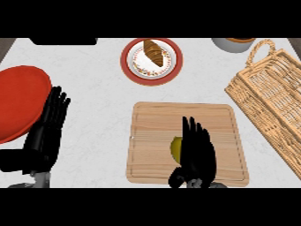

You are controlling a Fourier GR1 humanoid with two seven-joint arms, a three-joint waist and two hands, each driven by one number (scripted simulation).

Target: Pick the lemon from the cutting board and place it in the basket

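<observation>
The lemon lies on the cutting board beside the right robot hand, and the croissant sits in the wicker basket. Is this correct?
Not quite. In the head view the croissant sits on the red-rimmed plate, not in the wicker basket. The lemon lies on the cutting board beside the right robot hand.

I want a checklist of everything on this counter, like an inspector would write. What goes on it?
Surface: pale counter, with darker strips at the top corners.
Job's things: lemon on the cutting board, mostly hidden by the right hand; wicker basket at the right, nothing seen in it.
Clutter: croissant on a red-rimmed plate; big red plate at the left; a bowl and a dark object at the top edge.
Hands: right hand over the board, beside the lemon, fingers straight; left hand open, resting at the left by the red plate.
Cables: nothing seen.
Surroundings: nothing seen beyond the counter.
</observation>
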